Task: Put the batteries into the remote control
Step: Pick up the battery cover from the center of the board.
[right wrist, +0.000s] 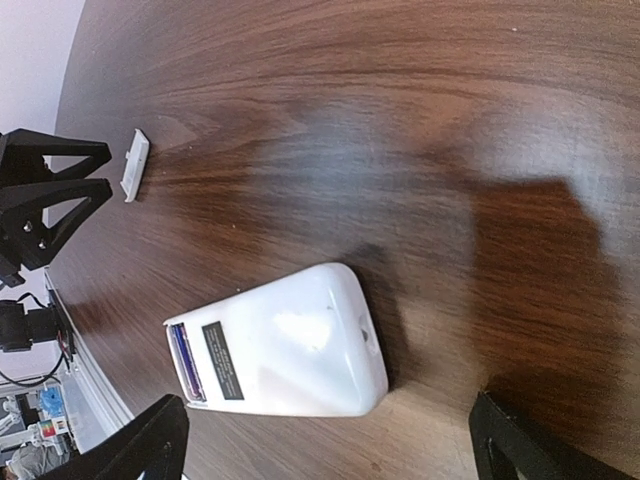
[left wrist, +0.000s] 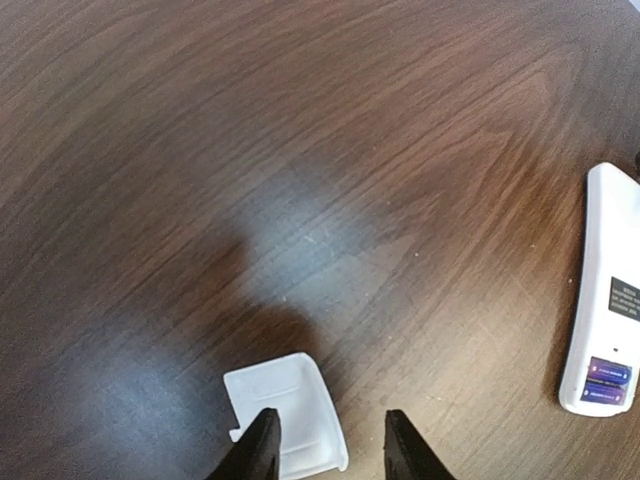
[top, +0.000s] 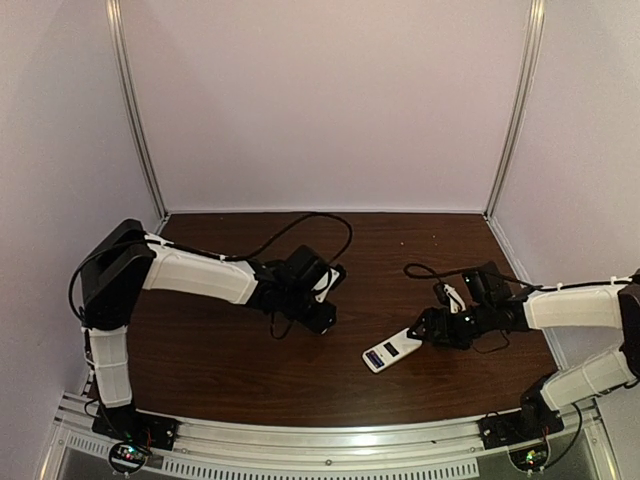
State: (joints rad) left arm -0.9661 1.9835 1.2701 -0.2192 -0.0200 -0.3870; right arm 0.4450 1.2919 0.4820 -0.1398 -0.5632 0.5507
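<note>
Remote control (right wrist: pixel 290 355) holding two batteries (left wrist: pixel 608 378), one loose cover (left wrist: pixel 290 400) under part-spread left gripper (left wrist: pixel 330 445), right gripper (right wrist: pixel 330 425) spread wide

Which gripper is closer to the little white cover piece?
Left. The left gripper hangs directly over the white cover piece, with part of it under its jaws. The right gripper is well away, open at the remote control.

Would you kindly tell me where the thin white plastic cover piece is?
The cover lies flat on the dark wooden table in the left wrist view, at the left claw, far left of the white rectangular remote control.
</note>
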